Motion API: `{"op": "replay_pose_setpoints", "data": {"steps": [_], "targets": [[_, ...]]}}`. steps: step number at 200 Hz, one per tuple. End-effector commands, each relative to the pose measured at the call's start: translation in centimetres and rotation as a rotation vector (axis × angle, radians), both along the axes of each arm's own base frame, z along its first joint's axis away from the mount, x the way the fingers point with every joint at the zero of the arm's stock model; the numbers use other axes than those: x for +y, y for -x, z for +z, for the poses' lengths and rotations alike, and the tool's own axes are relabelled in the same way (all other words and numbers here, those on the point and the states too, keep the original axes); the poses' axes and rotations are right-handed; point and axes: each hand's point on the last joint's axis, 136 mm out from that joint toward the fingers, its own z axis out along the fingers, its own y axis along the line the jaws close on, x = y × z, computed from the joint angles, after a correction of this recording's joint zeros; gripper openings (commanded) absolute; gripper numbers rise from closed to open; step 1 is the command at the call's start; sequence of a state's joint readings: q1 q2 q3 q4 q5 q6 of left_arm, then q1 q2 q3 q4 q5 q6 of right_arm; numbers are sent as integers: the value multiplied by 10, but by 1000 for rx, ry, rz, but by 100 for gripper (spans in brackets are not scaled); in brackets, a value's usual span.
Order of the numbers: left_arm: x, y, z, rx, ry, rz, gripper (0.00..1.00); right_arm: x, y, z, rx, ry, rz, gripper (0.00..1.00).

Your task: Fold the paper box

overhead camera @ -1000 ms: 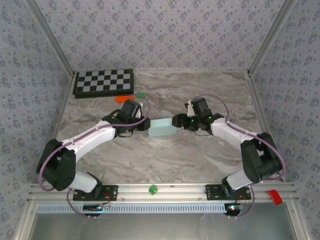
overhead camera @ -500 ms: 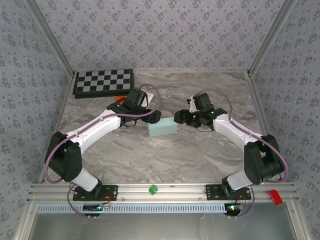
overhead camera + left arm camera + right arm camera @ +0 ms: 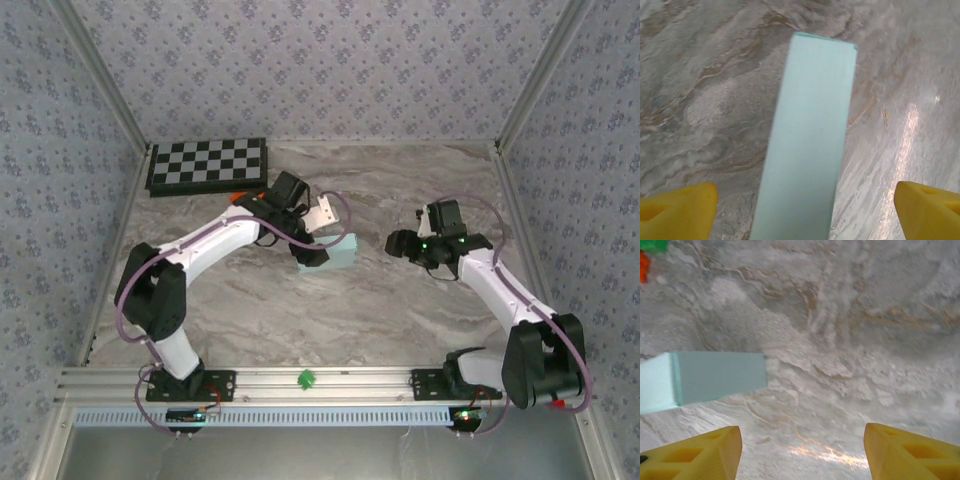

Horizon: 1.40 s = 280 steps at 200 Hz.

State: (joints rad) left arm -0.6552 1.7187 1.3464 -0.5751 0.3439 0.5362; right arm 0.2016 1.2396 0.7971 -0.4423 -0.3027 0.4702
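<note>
The paper box [image 3: 344, 250] is a closed pale mint-blue rectangular box lying on the marble table. In the left wrist view the paper box [image 3: 812, 125] runs lengthwise between the yellow fingertips [image 3: 687, 207], with a gap on each side. My left gripper [image 3: 312, 250] hovers over the box's left end, open and touching nothing. My right gripper [image 3: 393, 242] stands open a short way right of the box. The right wrist view has the box [image 3: 715, 375] lying ahead and to the left of the open right gripper [image 3: 802, 450], with bare table between the fingers.
A black-and-white checkered board [image 3: 207, 165] lies at the back left. Small orange [image 3: 644, 265] and green [image 3: 654, 245] pieces sit beyond the box, near the board. A green clip [image 3: 306, 379] rests on the front rail. Patterned walls enclose the table.
My left gripper opened, let go of the box and swung right over it. My right gripper drew back to the right, off the box. The box shifted slightly right.
</note>
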Motion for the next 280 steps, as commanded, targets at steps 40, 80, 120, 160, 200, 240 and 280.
{"op": "replay_pose_setpoints", "data": {"steps": [40, 80, 120, 160, 200, 240, 280], "targets": [[-16, -4, -9, -35, -22, -166, 81, -11, 12, -4, 9, 13, -15, 67], [-20, -5, -17, -5, -30, -178, 70, -13, 11, -5, 9, 13, -18, 67], [-22, -3, -25, 4, -39, -185, 68, -14, 12, -7, 12, 15, -24, 67], [-23, -8, -30, -3, -52, -165, 51, -15, 13, -9, 17, 16, -27, 68], [-23, -16, -21, -52, -46, -144, 39, -17, 15, -12, 28, 20, -30, 68], [-25, -26, 5, -153, -22, -122, 39, -19, 15, -13, 30, 21, -33, 67], [-20, -60, 22, -398, -83, -16, 39, -21, 15, -10, 23, 25, -40, 68]]}}
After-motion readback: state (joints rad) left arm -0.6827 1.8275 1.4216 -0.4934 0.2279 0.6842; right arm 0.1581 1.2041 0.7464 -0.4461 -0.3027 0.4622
